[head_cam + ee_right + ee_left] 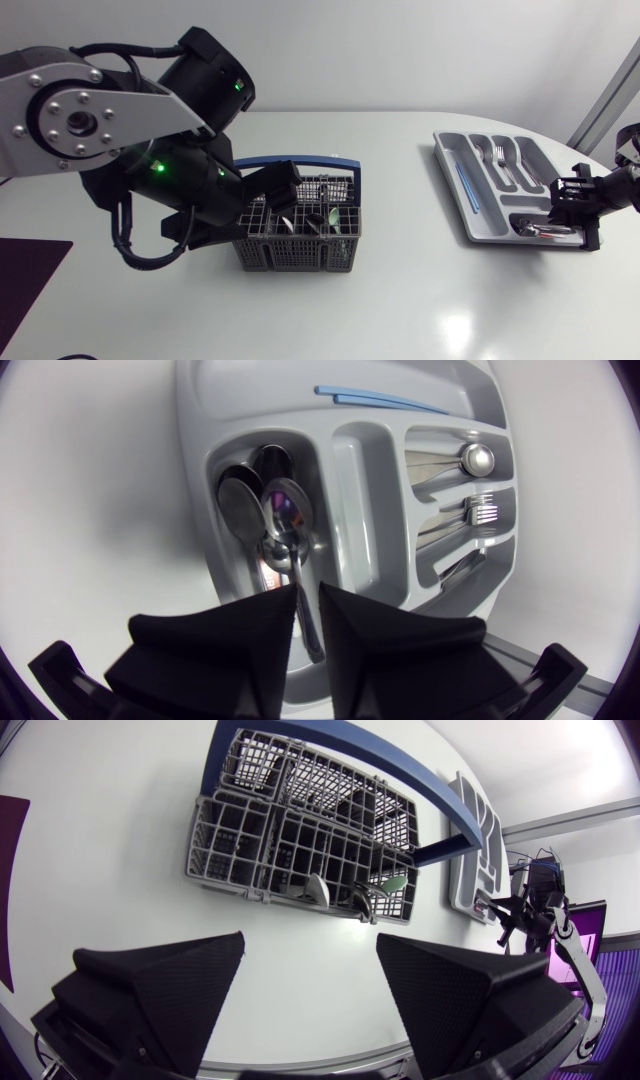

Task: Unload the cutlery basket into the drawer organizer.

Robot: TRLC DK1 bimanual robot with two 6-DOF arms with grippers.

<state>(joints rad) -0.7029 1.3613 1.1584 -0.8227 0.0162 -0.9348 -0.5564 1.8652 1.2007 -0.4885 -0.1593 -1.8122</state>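
The right hand (307,592) hangs low over one end of the shallow grey plastic drawer organizer (450,165), above the compartment that runs across the ends of its long slots. Its two black fingers stand almost together, pinching the handle of a polished steel spoon (285,510). The spoon's bowl points away from the hand and lies over two more spoons (237,505) already in that compartment. Its long axis runs along the compartment, so it looks lined up with its place. I judge the step in hand to be the setting-down: the fingers need only part for the spoon to settle with the others. Whether the bowl already rests on them I cannot tell.

Steel forks (505,160) lie in the organizer's long slots, and two thin blue sticks lie in the slot farthest from the right arm.

The grey wire-grid cutlery basket with a blue handle (295,255) stands on the white counter (400,300), well apart from the organizer, on the left arm's side. The left hand (310,938) hovers above it, fingers spread wide with nothing between them. A few upright pieces (315,890) stand in its cells, bowls upward. The left hand is much the nearer to them, and since they stand on end, a pick would probably call for a straight descent from above.
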